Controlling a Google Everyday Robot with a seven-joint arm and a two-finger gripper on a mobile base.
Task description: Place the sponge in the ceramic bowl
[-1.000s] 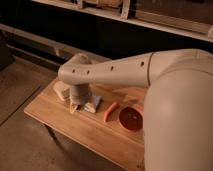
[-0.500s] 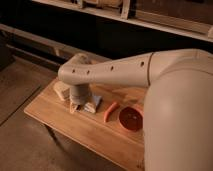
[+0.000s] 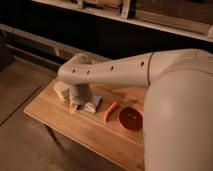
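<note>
The ceramic bowl (image 3: 131,118) is a shallow red-orange round dish with a dark red inside, standing on the right part of the wooden table (image 3: 85,132). The sponge (image 3: 94,104) looks like a small flat pale block lying left of the bowl. My gripper (image 3: 76,106) points straight down at the table just left of the sponge, well above it. My arm reaches in from the right, passing above the bowl.
A curved orange strip (image 3: 110,111) lies between the sponge and the bowl. A pale cream object (image 3: 61,90) stands at the table's left, behind the gripper. Dark shelving (image 3: 150,20) runs along the back wall. The table's front edge drops to the floor.
</note>
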